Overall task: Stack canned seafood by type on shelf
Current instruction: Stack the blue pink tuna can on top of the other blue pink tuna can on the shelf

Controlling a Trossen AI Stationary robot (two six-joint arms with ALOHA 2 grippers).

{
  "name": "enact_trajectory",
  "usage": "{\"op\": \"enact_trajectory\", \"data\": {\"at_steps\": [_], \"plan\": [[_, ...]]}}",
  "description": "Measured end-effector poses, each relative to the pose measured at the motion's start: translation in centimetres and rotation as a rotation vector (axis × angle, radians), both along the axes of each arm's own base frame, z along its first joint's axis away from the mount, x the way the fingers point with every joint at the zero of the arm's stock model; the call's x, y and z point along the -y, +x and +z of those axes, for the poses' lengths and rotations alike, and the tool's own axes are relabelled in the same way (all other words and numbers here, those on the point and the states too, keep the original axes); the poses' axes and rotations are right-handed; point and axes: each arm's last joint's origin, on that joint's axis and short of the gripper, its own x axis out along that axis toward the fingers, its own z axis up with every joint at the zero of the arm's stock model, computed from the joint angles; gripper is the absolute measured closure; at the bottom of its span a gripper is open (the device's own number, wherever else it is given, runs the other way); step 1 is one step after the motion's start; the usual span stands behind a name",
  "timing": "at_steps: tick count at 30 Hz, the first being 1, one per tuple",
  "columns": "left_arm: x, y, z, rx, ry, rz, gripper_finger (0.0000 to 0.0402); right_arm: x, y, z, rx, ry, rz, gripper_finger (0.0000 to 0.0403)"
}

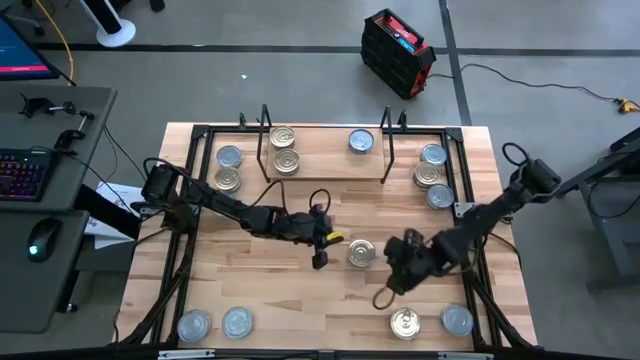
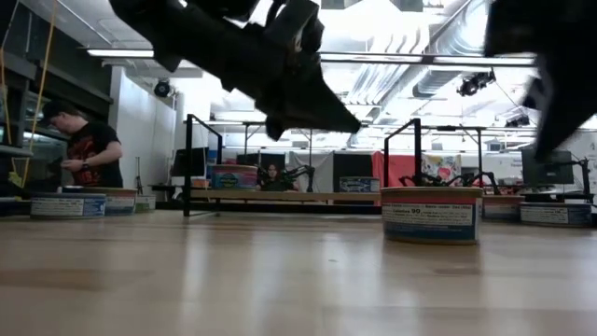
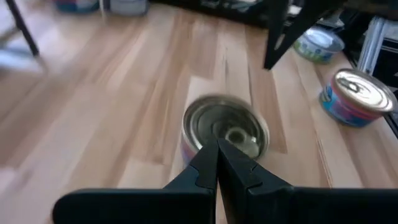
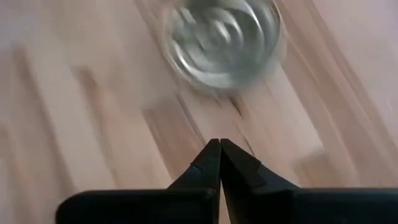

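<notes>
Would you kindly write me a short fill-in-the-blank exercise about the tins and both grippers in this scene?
1. The shelf holds ____ tins on its board.
2. The left gripper is ____, holding nothing.
3. The tin at the table's middle lies ____ the left gripper and the right gripper.
4. The right gripper is ____ too.

Missing: three; shut; between; shut

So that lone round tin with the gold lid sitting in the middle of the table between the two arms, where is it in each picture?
High view: the gold-lidded round tin sits mid-table, between the left gripper and right gripper.
Low view: right of centre, showing its label.
Left wrist view: centre, just beyond the shut fingertips.
Right wrist view: likely the blurred tin at the top.
Shared landmark: the light wooden tabletop.
</notes>
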Motion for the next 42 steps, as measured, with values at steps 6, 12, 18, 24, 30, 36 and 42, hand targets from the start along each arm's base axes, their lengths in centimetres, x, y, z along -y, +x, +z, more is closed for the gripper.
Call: {"op": "enact_trajectory", "data": {"at_steps": [6,12,18,24,30,36,42], "plan": [[0.4,1.9,-1.5,-0.05,0.039,-0.072,0.0401,0.0,-1.7,-3.4,0.052,0.076,-0.15,0.0403],[0.9,3.0,-2.7,-0.143,0.054,-0.083,0.0401,1.2,-1.5,-5.0,0.108,0.125,-0.233,0.0403],[0.5,3.2,-2.6,-0.136,0.078,-0.088,0.0401,3.0,-1.2,-5.9,0.098,0.104,-0.3,0.0403],[-0.1,3.5,-3.2,-0.124,0.067,-0.069,0.0401,3.7,-0.2,-5.8,0.153,0.112,-0.265,0.0403],[0.0,3.6,-2.9,-0.103,0.065,-0.072,0.0401,4.3,0.5,-5.6,0.18,0.125,-0.263,0.0403],[0.2,3.6,-2.9,-0.103,0.065,-0.077,0.0401,4.5,0.9,-5.4,0.212,0.14,-0.265,0.0403],[0.2,3.4,-3.2,-0.138,0.071,-0.08,0.0401,4.2,1.4,-5.1,0.264,0.17,-0.25,0.0403]]}}
